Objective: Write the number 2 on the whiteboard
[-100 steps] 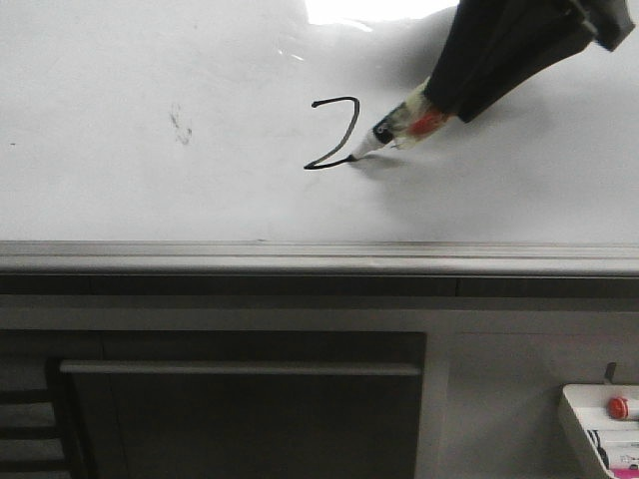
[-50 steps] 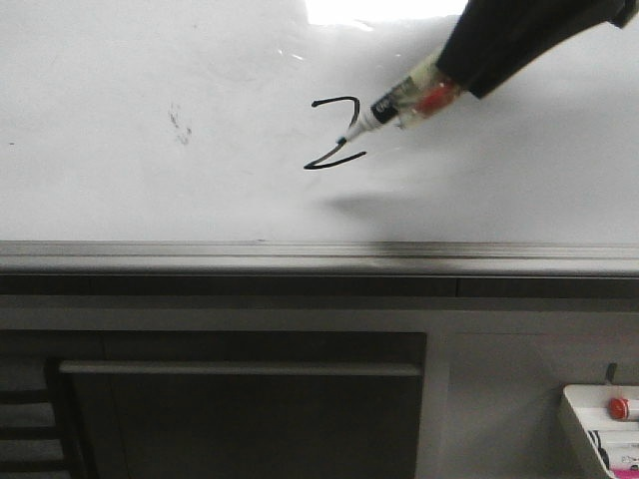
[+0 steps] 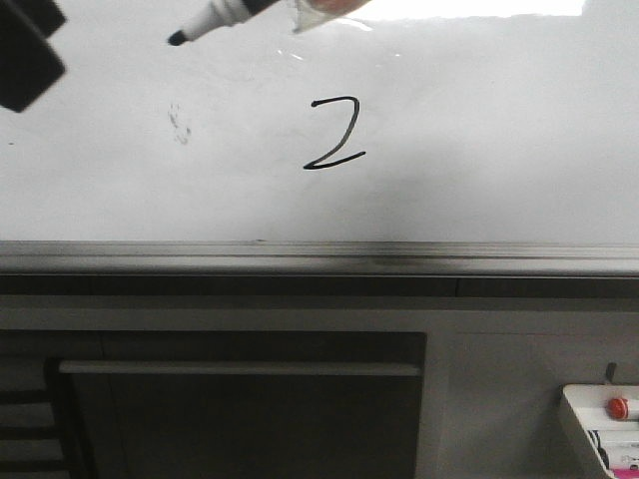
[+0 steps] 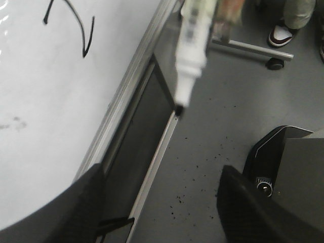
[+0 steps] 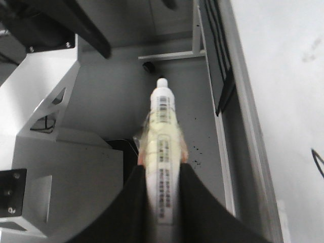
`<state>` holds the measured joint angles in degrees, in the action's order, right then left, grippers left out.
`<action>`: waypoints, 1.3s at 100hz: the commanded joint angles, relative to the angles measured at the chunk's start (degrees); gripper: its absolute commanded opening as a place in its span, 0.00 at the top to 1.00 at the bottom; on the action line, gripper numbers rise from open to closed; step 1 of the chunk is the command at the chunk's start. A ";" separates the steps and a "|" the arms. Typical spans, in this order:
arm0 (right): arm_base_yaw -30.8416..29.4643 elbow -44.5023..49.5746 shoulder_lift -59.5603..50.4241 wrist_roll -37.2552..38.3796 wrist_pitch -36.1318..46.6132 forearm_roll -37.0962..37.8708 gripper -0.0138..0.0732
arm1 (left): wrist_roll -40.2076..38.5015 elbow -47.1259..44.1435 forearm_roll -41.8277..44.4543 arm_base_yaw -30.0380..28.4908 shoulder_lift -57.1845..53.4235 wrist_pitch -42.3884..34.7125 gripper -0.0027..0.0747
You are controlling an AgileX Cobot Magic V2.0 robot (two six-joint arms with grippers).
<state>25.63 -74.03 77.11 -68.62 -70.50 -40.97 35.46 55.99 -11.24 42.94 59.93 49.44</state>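
The number 2 [image 3: 334,134] stands in thin black line near the middle of the whiteboard [image 3: 479,150]; part of it also shows in the left wrist view [image 4: 81,30]. A white marker [image 3: 225,18] hangs off the board at the top of the front view, its black tip pointing left, clear of the digit. My right gripper [image 5: 162,195] is shut on the marker [image 5: 162,121]; the gripper itself is out of the front view. My left gripper [image 4: 162,202] is open and empty, its dark body at the front view's top left [image 3: 25,50], with the marker [image 4: 192,45] in front of it.
A grey metal rail [image 3: 319,257] runs along the board's lower edge, with a dark cabinet panel [image 3: 240,399] below. A small dark smudge [image 3: 181,124] lies left of the digit. A white tray of markers [image 3: 599,424] sits at the lower right. A person's shoe [image 4: 282,33] stands on the floor.
The marker left the end of the 2's bottom stroke and moved up and far left, away from the board. The right arm went out of the front view; the left gripper came in at top left.
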 commanded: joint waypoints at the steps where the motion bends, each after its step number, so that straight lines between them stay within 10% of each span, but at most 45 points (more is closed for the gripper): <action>1: 1.65 -1.74 -1.82 -4.27 -2.75 -1.71 0.90 | 0.35 3.45 -1.39 2.30 2.22 -4.98 0.39; 49: 2.36 -1.74 -1.82 -4.27 0.50 1.73 0.90 | 1.76 7.14 -6.29 4.29 8.46 -9.02 0.40; 130: 2.36 -1.74 -1.82 -3.75 2.12 -1.50 0.90 | 1.85 7.14 -7.46 4.29 8.46 -8.34 0.79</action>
<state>27.97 -74.03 77.11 -72.05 -68.04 -39.23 37.30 61.22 -17.52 46.78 69.57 44.18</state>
